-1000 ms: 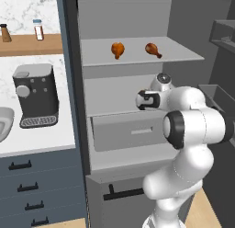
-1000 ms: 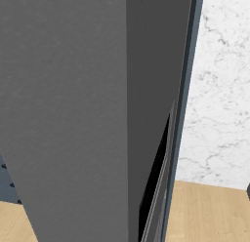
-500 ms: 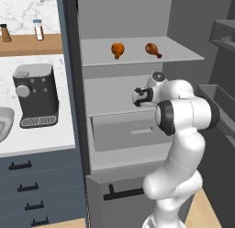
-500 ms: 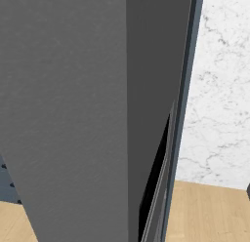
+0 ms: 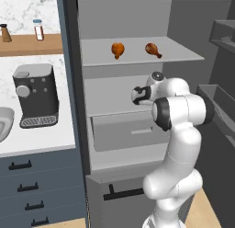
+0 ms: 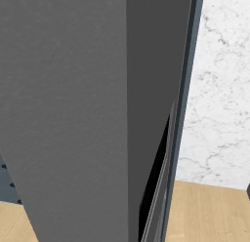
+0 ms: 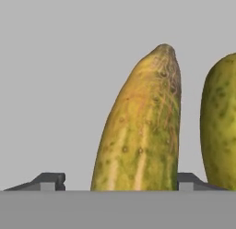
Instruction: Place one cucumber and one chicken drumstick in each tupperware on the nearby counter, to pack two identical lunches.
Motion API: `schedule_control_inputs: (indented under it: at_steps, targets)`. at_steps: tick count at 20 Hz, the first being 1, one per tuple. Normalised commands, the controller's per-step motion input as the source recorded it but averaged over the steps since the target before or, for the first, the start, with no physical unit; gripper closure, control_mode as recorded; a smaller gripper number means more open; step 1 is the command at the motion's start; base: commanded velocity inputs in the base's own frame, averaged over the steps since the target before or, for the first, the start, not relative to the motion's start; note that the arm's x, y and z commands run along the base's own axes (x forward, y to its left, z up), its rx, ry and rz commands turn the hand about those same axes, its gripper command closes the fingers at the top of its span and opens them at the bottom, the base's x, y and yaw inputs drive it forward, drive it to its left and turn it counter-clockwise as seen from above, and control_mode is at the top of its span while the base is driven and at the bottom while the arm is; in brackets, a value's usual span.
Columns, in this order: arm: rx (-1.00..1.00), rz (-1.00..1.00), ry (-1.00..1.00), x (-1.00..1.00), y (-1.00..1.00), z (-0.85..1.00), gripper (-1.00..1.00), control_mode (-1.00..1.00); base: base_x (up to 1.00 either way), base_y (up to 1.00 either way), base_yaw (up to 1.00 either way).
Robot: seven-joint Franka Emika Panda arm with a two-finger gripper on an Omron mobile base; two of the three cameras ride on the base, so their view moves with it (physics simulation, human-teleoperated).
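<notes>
A yellow-green cucumber (image 7: 138, 131) stands between my gripper (image 7: 120, 182) fingertips in the hand view. The right tip is against it and the left tip is a gap away. A second cucumber (image 7: 221, 126) lies just to its right. In the left base view my gripper (image 5: 137, 94) reaches into the fridge's middle shelf. Two chicken drumsticks (image 5: 118, 49) (image 5: 153, 49) lie on the shelf above it. The white counter (image 5: 41, 137) is to the left of the fridge. The tupperware is out of view.
A black coffee machine (image 5: 36, 95) stands on the counter, with a sink edge (image 5: 4, 123) at far left. A fridge drawer (image 5: 131, 133) sits closed below my hand. Door shelves (image 5: 220, 103) close in on the right. The grey fridge door (image 6: 88, 114) blocks the right base view.
My hand has pushed left and deeper into the middle shelf, and the elbow has swung up. The drumsticks have not moved.
</notes>
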Motion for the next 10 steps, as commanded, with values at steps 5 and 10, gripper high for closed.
schedule_control_inputs:
  at_steps: [5, 10]
  targets:
    - [0.00, 0.03, 0.05, -0.17, 0.05, -0.23, 1.00, -1.00, 0.00, 0.00, 0.00]
    - [-0.03, 0.09, -0.02, -0.98, 0.49, 0.01, 1.00, -1.00, 0.00, 0.00, 0.00]
